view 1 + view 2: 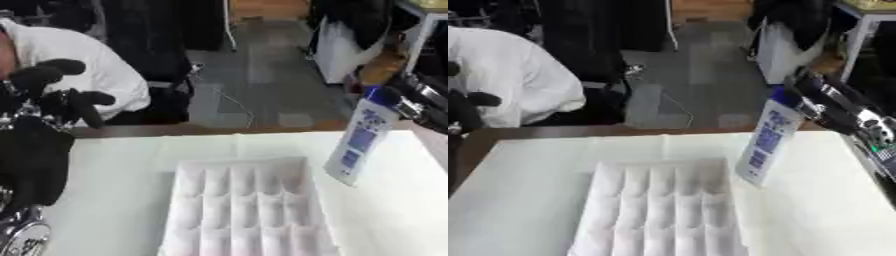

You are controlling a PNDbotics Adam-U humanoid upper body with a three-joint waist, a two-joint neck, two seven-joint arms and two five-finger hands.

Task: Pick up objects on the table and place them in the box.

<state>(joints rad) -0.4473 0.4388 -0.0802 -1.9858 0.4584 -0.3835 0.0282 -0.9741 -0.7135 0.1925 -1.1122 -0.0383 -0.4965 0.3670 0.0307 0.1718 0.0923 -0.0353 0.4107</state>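
Left eye view: bottle carried toward the white box.

Table (114,170) bears the compartmented box (245,210); left hand (61,95) idles, fingers spread, left of it; right hand (833,107) pinches the white-and-blue bottle (765,142) by its cap, hanging tilted beside the box's right edge. Best centre it over a compartment before lowering.
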